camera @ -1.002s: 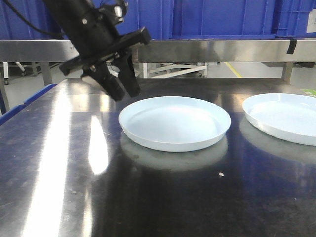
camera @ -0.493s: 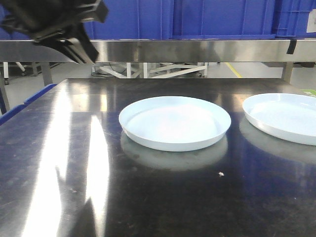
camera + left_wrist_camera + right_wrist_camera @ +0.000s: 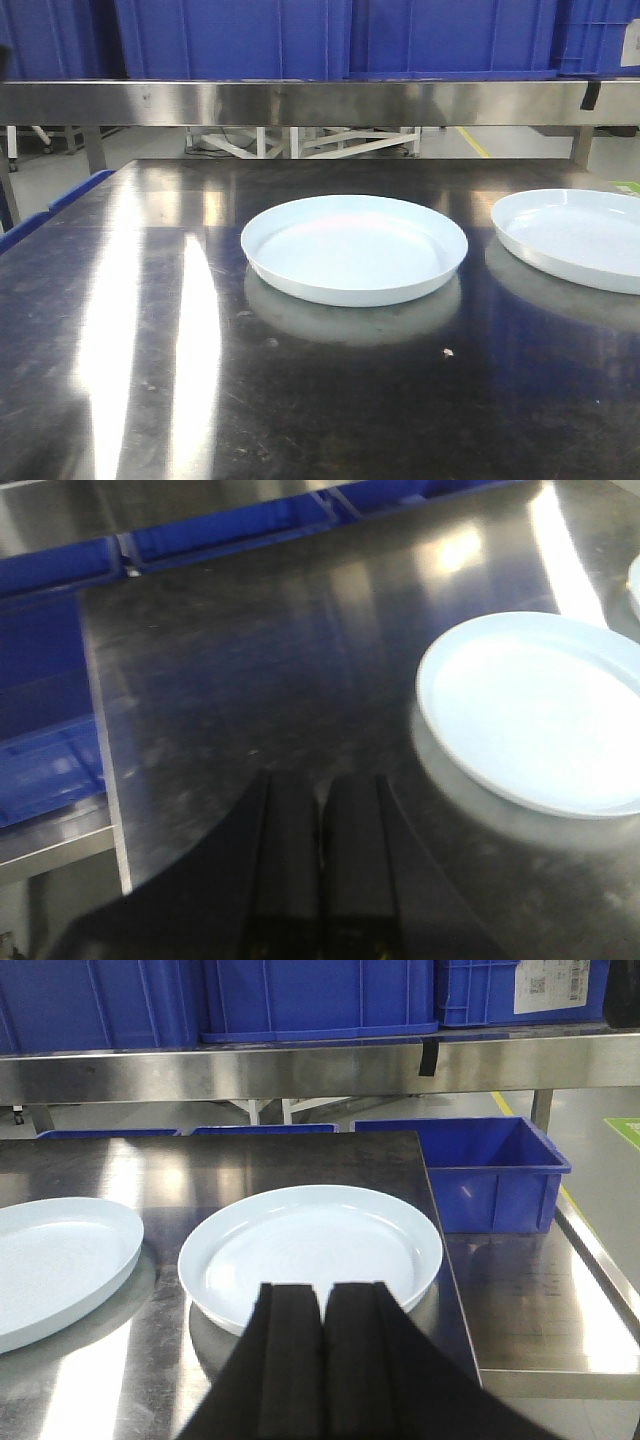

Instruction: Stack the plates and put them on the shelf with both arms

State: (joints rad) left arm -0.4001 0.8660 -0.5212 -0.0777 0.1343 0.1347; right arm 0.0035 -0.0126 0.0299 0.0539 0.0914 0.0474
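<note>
Handling: both plates look stiff, glossy and slick; I judge them light but chippable, so they need a firm, gentle hold.
Grip spot: each plate lies flat with nothing to pinch but the low upturned rim. One finger should go inside the lip and one under the outer wall, at the edge nearest the arm.
Centre plate [image 3: 355, 250]: lies flat on the desk [image 3: 150, 300], mid-view, nothing in it.
Right plate [image 3: 575, 235]: lies flat toward the desk's right side, cut by the frame edge, well apart from the centre plate; the two are not yet stacked.
Left end effector [image 3: 322, 780]: fingers are pressed together with only a hairline slit between them. It holds nothing and sits over bare desk, left of the centre plate [image 3: 535, 715] and clear of it.
Right end effector [image 3: 322, 1290]: fingers are likewise closed up and empty. The tips line up with the near rim of the right plate [image 3: 310, 1250], and the centre plate [image 3: 55, 1265] is off to its left. I cannot tell whether the tips touch the rim.
Shelf [image 3: 400, 102]: its steel rail runs behind the desk under blue crates [image 3: 250, 35]; no plate is on it.
Next need: by my reading, either end effector must spread wider than the rim wall before it can take a plate.
</note>
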